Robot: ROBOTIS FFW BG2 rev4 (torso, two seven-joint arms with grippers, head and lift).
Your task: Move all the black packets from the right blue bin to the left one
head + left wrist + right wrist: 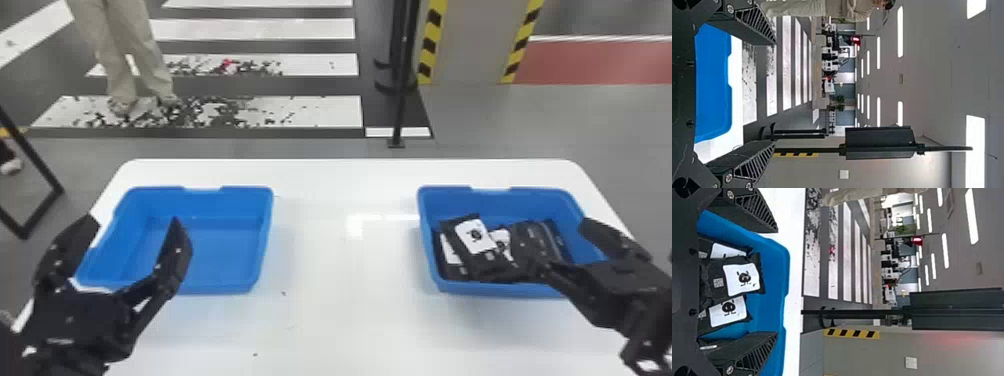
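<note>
Left gripper point(131, 222) is hanging spread at the white table's point(345, 310) eight o'clock, left blue bin point(225, 255) is sitting at ten, black packets point(472, 240) are lying heaped in the right blue bin point(480, 288) at two, right gripper point(560, 242) is hovering there spread, perhaps touching them

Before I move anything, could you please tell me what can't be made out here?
- How many black packets there are, head view: they overlap in the right blue bin, and the right arm's jaws cover part.
- Part of the left blue bin's near wall, head view: behind the left arm.
- What the table's dark specks are, head view: too small.
</note>
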